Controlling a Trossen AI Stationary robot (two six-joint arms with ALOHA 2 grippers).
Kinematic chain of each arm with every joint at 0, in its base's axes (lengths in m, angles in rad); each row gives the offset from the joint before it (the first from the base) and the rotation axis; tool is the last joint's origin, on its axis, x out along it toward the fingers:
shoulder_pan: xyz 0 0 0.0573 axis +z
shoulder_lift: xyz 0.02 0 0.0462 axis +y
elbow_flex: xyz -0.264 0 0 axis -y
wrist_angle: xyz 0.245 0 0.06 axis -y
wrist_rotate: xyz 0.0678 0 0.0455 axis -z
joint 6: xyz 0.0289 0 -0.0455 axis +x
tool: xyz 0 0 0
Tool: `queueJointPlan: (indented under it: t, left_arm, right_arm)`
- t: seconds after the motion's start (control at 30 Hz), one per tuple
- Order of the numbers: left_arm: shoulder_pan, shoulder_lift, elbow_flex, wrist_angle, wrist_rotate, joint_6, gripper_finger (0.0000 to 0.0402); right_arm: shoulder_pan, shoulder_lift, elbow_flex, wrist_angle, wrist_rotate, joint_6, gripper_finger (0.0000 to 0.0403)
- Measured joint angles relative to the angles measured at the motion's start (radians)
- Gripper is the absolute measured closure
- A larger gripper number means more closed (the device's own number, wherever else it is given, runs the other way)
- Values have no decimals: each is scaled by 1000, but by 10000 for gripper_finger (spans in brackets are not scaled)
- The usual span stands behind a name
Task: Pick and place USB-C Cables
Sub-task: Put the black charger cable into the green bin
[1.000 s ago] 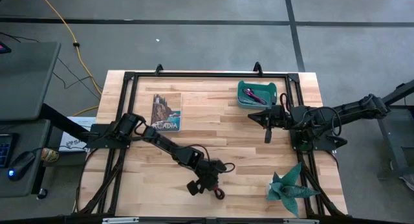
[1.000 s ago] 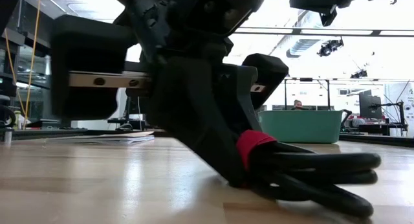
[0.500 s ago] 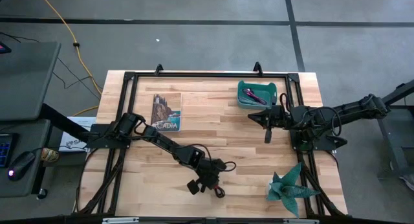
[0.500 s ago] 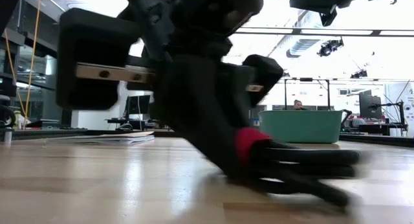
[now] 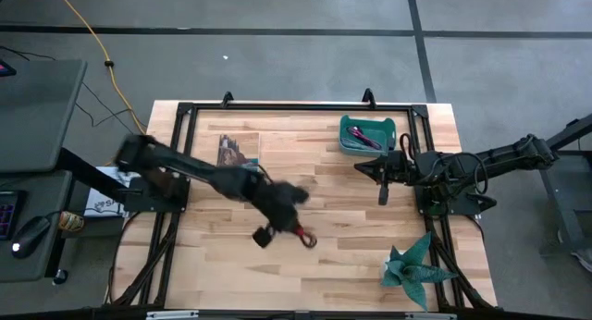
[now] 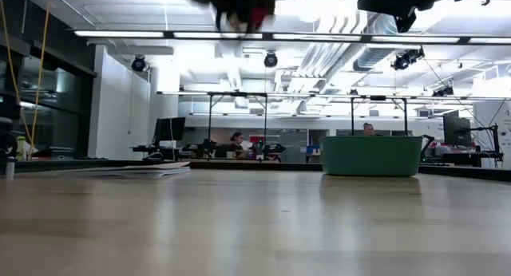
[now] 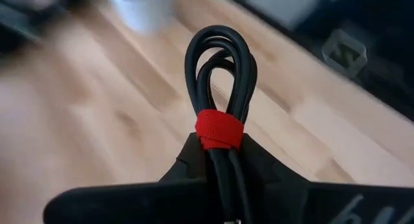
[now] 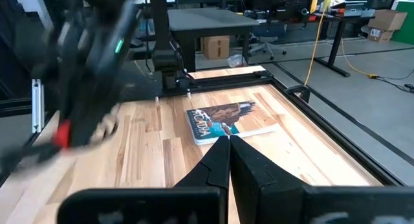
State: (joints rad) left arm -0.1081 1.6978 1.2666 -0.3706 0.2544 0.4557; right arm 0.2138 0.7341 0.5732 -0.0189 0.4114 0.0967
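Gripping the red-and-black cable (image 7: 220,88), the left tool (image 5: 277,232) was clamped tight on it just below the red band, loop end sticking out past the fingertips. High view had that tool over the middle of the counter (image 5: 351,255), blurred, with the red band showing beside it. Low view only caught the tool and a bit of red at the very top edge, clear of the wood, so the cable was held up off the counter. Right tool (image 8: 228,146) was fully closed with nothing in it, parked near the counter's far right side just in front of the green bin (image 5: 367,135). Bin sat at the far right corner, and a magenta-pink cable (image 5: 361,135) lay inside it; a second, darker thing lay alongside but I could not tell what. A book (image 5: 237,152) lay flat on the far left part of the counter, partly under the left arm in the high view. A teal folded-paper plant (image 5: 414,264) sat at the near right corner, well apart from both tools. People were visible at desks in the room behind, in the low view.
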Motion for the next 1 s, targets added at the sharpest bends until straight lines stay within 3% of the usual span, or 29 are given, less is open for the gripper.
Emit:
queueJointPlan:
  t: [0.3,0.47,0.7,1.0]
  left_arm:
    - [173,-479,-364,400,-8,-116,392]
    - [233,-664,-581,705,-136,-272,391]
    - [264,-718,-802,1083,-270,-439,390]
    - [266,-699,-828,1163,-294,-489,389]
  right_arm:
    - [0,0,0,0,0,-10,403]
    - [0,0,0,11,1,-11,403]
    - [0,0,0,23,1,-11,403]
    - [0,0,0,24,1,-11,403]
